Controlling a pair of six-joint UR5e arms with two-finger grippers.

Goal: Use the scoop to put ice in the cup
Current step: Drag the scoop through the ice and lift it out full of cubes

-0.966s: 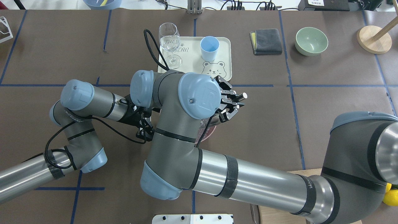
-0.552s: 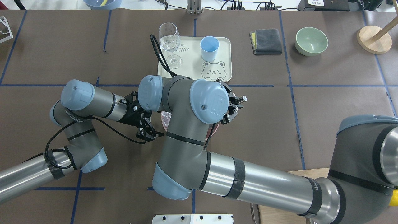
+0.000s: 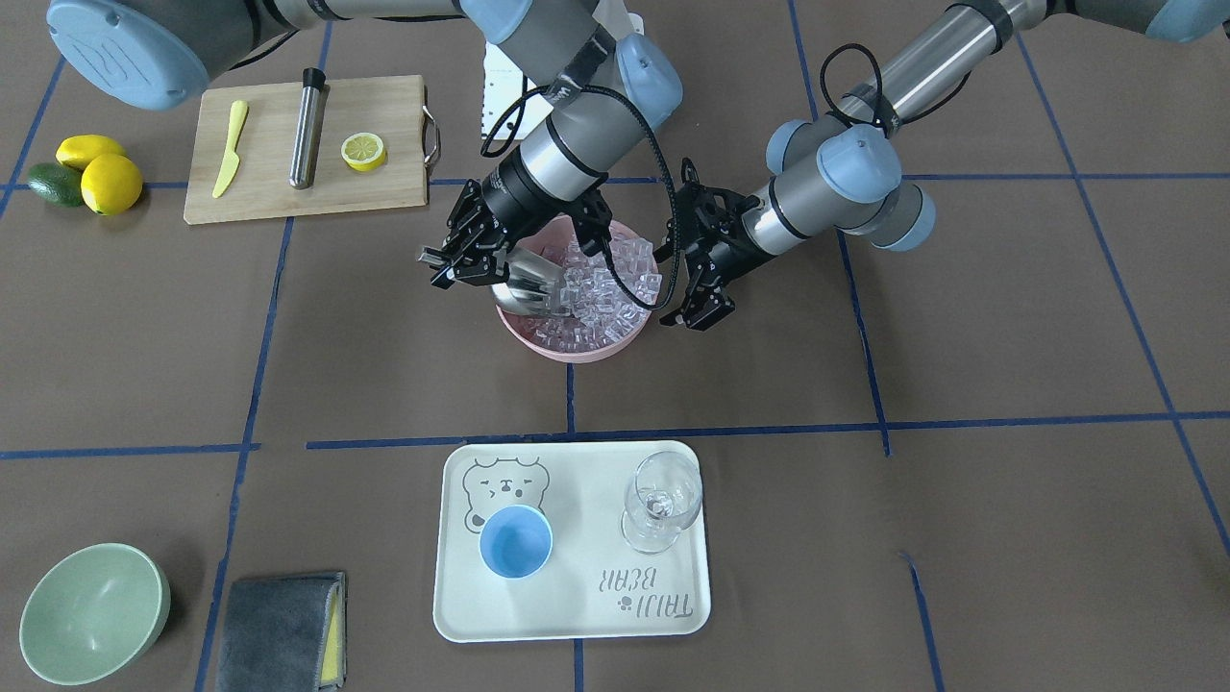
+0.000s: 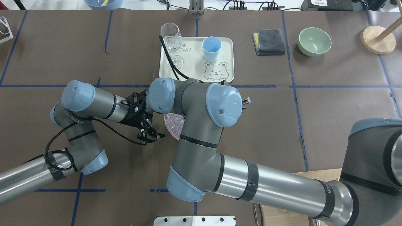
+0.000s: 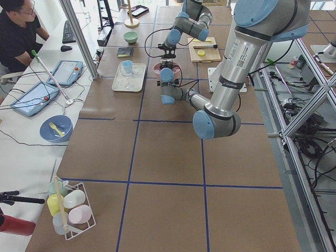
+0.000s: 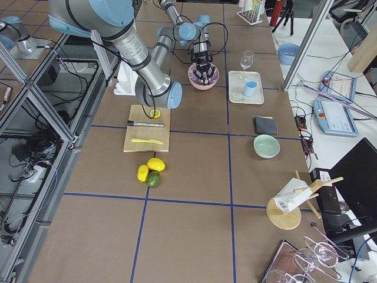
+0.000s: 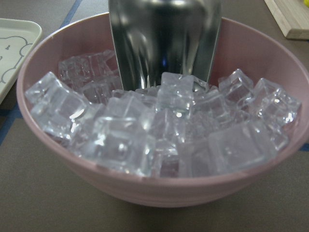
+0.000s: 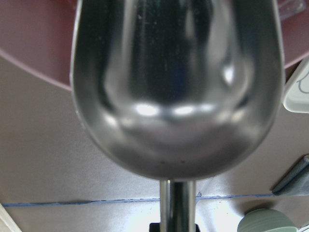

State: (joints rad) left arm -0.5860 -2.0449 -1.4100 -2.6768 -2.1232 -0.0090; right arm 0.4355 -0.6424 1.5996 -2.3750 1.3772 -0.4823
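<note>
Two hands are at the pink bowl (image 3: 577, 352), and only one of them carries something. The right hand (image 3: 468, 258) is clenched on the thin handle of the scoop (image 3: 530, 284). The trough points down into the bowl from its right side, as seen from the robot. In the left wrist view the trough stands steeply with its lip among the cubes of ice (image 7: 169, 130), and I see no cube inside it yet. The left hand (image 3: 694, 313) hangs just beside the left wall of the bowl, fingers apart and nothing between them. I cannot tell if it touches the bowl.

Compared with one second ago, the overhead view shows that the right wrist has swung to the right, so the left part of the bowl with its ice is now uncovered. The left arm has almost not moved. In my judgement the dig into the heap is going on and the load is not taken yet.

The cup (image 3: 516, 541) waits upright and empty on the tray (image 3: 577, 615), on the far side of the bowl and well apart from it, with a wine glass (image 3: 661, 500) to its left. The next move probably asks for a level lift, or cubes may slide out onto the tabletop.
</note>
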